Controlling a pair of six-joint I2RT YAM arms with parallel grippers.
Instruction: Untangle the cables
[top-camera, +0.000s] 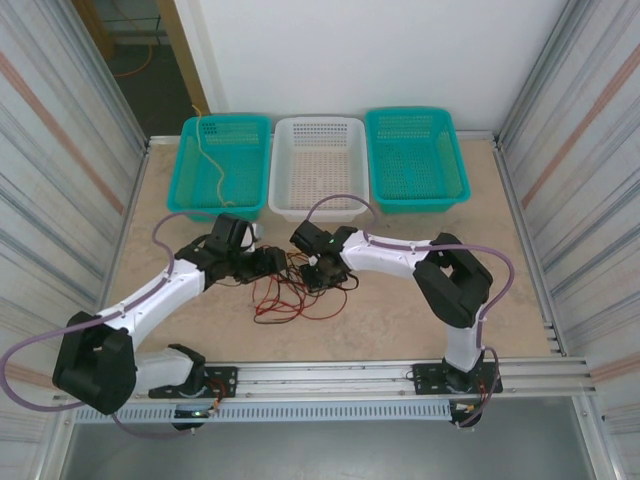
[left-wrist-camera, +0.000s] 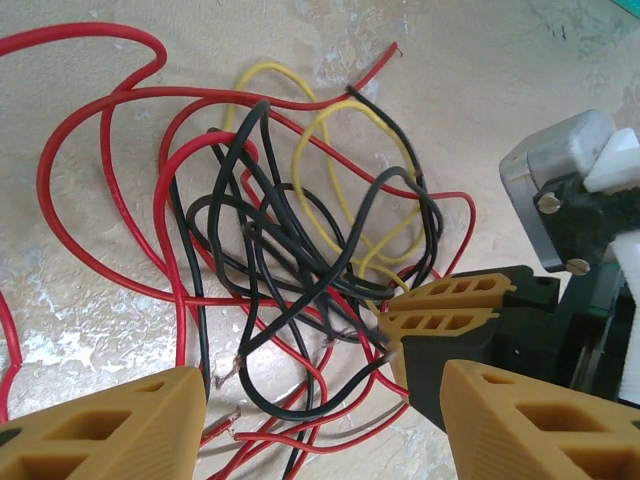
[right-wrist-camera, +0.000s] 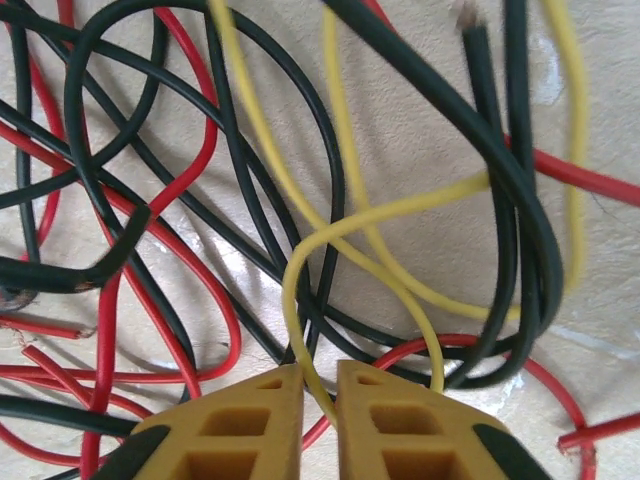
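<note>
Red, black and yellow cables (top-camera: 295, 295) lie knotted just before the white basket (top-camera: 320, 122). They are judged light and limp, best taken near a loose end. A yellow cable (right-wrist-camera: 288, 300) is pinched by the right gripper (right-wrist-camera: 320, 375); the jaws of the left gripper (left-wrist-camera: 320, 385) are spread, empty.

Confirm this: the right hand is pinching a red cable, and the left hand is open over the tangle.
Wrong colour: the right wrist view shows the right hand pinching a yellow cable. The left hand is open over the tangle.
</note>
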